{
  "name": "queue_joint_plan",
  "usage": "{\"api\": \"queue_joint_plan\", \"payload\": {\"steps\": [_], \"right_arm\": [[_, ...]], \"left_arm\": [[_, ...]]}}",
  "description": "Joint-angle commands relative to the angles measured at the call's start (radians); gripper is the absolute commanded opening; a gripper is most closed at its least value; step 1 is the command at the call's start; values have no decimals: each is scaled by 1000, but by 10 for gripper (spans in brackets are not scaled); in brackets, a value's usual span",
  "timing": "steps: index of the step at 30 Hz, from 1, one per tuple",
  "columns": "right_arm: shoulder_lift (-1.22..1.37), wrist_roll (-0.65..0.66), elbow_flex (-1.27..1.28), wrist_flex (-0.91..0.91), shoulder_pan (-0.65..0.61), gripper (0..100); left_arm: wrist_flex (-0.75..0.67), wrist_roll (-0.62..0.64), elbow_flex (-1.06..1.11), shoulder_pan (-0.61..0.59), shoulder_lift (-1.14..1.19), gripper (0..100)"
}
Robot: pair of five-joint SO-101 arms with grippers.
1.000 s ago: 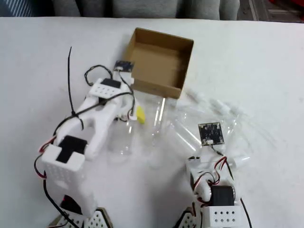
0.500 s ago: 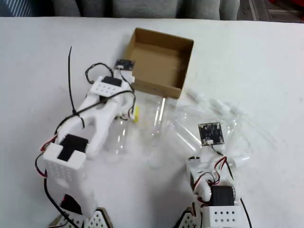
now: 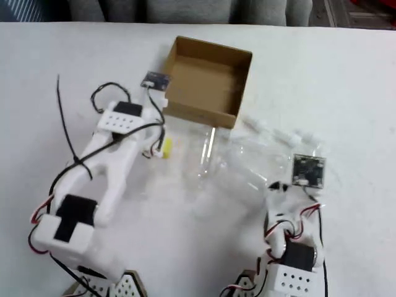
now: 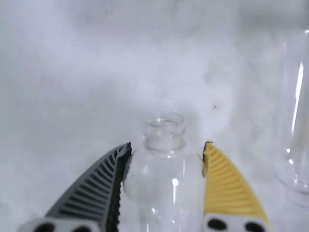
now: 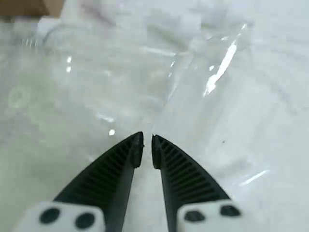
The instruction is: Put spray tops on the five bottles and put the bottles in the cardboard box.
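Left hand (image 4: 167,146), lower centre of the left wrist frame: grey finger (image 4: 94,193) and yellow finger (image 4: 227,188) clenched on either side of a clear bottle (image 4: 161,186), pressing at its shoulder. The bottle's open neck points toward mid-frame, over the white surface (image 4: 72,72). Second bottle (image 4: 294,121), also clear, at the right edge of that frame, apart from the held one. In the high view the left hand (image 3: 159,147) sits left of centre, just below the lower left corner of the cardboard box (image 3: 199,115). Right hand (image 5: 147,140), lower centre of the right wrist frame: two dark ribbed fingers (image 5: 116,169) drawn together with only a sliver between the tips, grasping nothing. Loose clear bottles (image 5: 159,72) lie just beyond it. The same bottles lie on their sides at the centre of the high view (image 3: 238,164), below the box. Spray tops (image 3: 272,133), white, are scattered right of centre, near the box's lower right corner. The cardboard box stands open-topped at upper centre on the surface.
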Motion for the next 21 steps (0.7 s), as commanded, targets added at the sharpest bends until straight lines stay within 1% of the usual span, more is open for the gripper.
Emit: {"api": "queue_joint_plan", "payload": {"steps": [1, 4, 6, 8, 11, 14, 17, 19, 21], "right_arm": [[-12, 114, 11, -116, 102, 15], [-12, 282, 5, -128, 193, 15], [-7, 315, 2, -127, 222, 15], [-4, 316, -37, -99, 226, 15], [-4, 313, -160, 4, 222, 15], [24, 313, -273, 73, 196, 15], [154, 313, -328, 82, 182, 15], [283, 308, -361, 47, 186, 15], [417, 230, -404, 13, 211, 15]], "left_arm": [[-92, -15, 43, -25, -107, 21], [-141, -15, 83, -25, -130, 21], [-166, -15, 101, -25, -134, 21], [-184, -15, 110, -25, -133, 21], [-187, -15, 112, -25, -133, 21], [-187, -15, 112, -25, -133, 21], [-187, -17, 112, -25, -133, 21], [-187, -17, 112, -25, -133, 21], [-187, -18, 112, -25, -131, 21]]}}
